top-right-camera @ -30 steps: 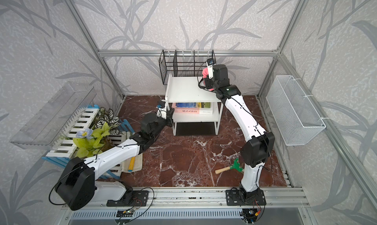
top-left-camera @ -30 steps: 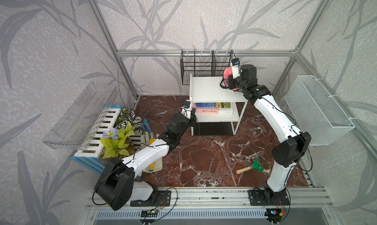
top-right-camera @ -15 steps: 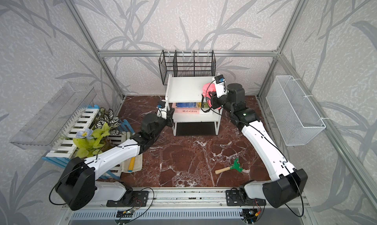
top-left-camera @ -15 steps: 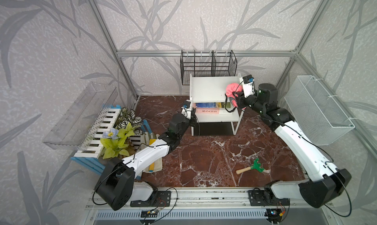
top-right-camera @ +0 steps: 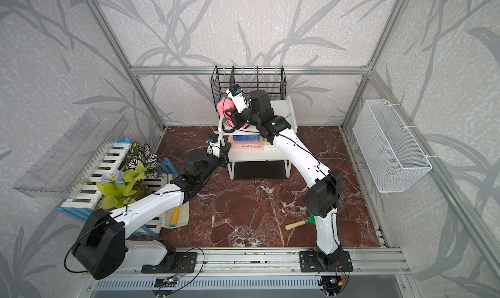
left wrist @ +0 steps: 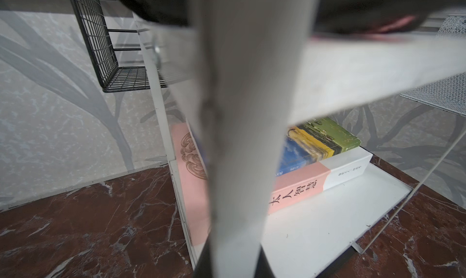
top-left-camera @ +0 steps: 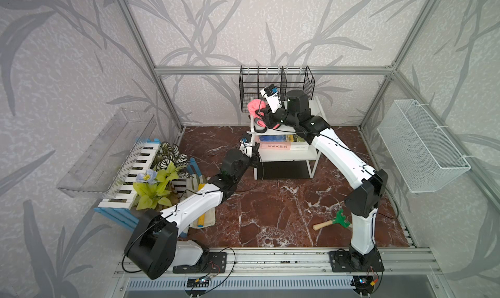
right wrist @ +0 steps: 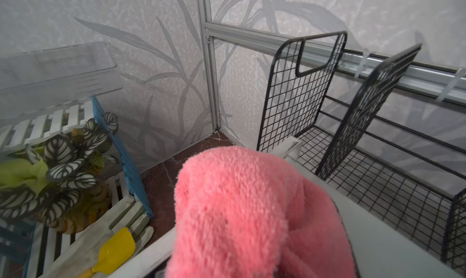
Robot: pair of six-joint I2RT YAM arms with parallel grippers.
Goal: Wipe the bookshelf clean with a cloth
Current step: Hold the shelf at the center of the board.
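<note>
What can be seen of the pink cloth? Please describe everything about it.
The cloth is pink and fluffy, like terry, with a dark trim along one edge in the right wrist view. It is bunched into a rounded lump, not spread flat. The right end effector is closed on it and partly hides it. It sits at the edge of the bookshelf top board on the left arm's side, apparently pressing on the board.

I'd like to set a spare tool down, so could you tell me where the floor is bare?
Bare marble floor lies between the bookshelf, the rake and the left arm; also between bookshelf and mesh basket. Crowded: the planter, plants and beige cloth at left.
</note>
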